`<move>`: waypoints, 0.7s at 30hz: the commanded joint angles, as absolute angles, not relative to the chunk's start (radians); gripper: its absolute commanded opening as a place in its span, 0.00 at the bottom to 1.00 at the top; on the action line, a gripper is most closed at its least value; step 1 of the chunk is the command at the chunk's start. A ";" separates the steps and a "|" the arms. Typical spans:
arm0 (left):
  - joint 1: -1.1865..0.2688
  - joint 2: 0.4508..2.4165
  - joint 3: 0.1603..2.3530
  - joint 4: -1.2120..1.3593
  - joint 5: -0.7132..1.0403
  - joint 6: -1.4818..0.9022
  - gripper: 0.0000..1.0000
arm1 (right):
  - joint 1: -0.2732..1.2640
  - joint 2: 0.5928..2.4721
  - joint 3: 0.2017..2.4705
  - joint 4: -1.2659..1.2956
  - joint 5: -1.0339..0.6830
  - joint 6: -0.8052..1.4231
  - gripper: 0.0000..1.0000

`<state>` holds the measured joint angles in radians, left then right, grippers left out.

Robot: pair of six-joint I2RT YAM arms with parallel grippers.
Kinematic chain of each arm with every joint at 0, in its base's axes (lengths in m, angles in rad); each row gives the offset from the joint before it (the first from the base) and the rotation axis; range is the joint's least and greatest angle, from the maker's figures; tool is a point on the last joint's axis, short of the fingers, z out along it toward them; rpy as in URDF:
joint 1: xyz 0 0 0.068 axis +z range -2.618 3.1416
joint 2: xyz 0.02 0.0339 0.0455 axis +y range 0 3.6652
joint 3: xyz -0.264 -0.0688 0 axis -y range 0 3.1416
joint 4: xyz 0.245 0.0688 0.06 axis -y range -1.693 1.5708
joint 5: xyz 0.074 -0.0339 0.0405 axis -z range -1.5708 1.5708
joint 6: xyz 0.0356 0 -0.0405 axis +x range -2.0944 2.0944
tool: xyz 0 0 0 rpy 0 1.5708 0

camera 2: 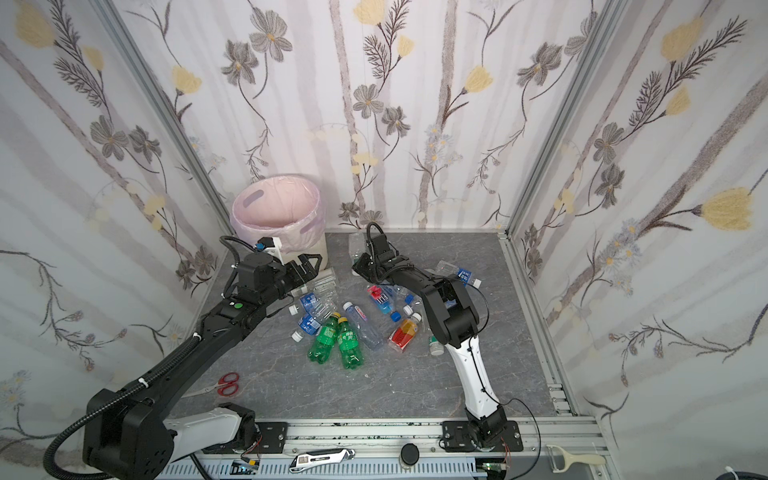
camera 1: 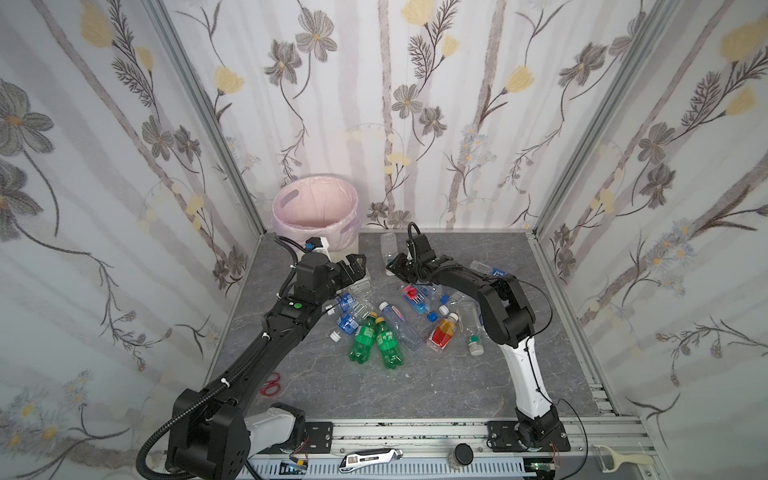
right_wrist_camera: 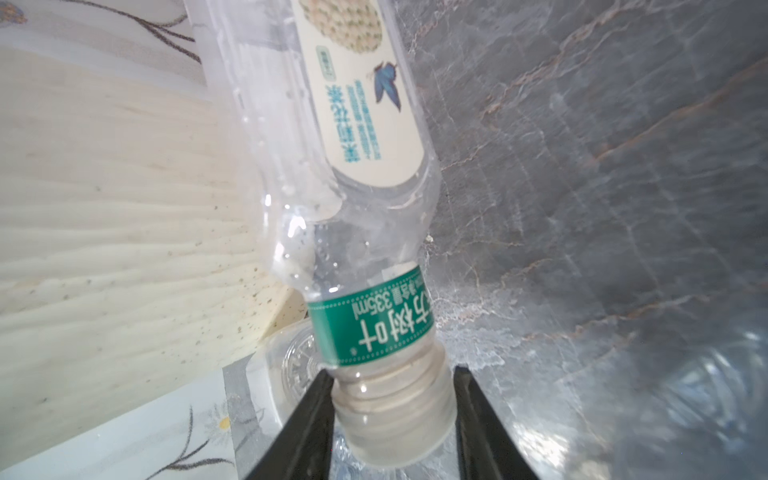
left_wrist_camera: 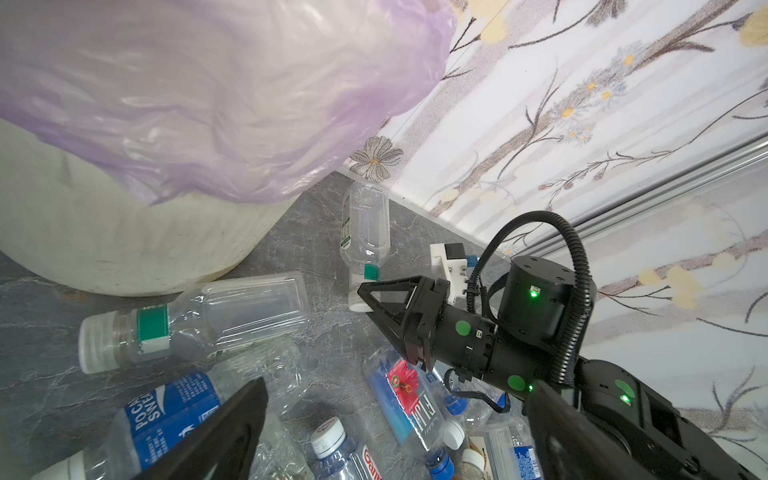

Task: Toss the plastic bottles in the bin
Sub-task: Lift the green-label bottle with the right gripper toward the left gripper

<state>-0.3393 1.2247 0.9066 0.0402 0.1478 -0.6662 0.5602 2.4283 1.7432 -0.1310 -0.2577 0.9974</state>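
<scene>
Clear bottle [right_wrist_camera: 353,232], cap-first in the closed right tool [right_wrist_camera: 392,370]; left tool [camera 1: 356,268] wide apart, empty.

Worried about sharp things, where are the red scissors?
In both top views the red scissors lie front left on the table, beside the left arm.

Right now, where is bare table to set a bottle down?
Bare: the front strip between the green bottles and the front rail, right of the scissors; the right edge past the right arm. Crowded: the bottle pile mid-table, up to the bin.
</scene>
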 commanded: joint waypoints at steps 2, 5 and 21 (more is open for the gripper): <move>-0.342 1.254 0.948 0.072 0.227 -0.704 1.00 | 0.560 2.340 1.673 -0.090 -0.239 0.898 0.27; -0.352 1.281 0.984 0.072 0.242 -0.706 1.00 | 0.561 2.276 1.619 -0.093 -0.226 0.857 0.27; -0.445 1.523 1.267 0.064 0.231 -0.649 1.00 | 0.551 1.923 1.397 -0.145 -0.150 0.622 0.26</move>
<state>-0.4381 1.4937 1.2297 0.0486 0.2569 -0.6788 0.5503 1.9629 1.4132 -0.1394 -0.1921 0.7002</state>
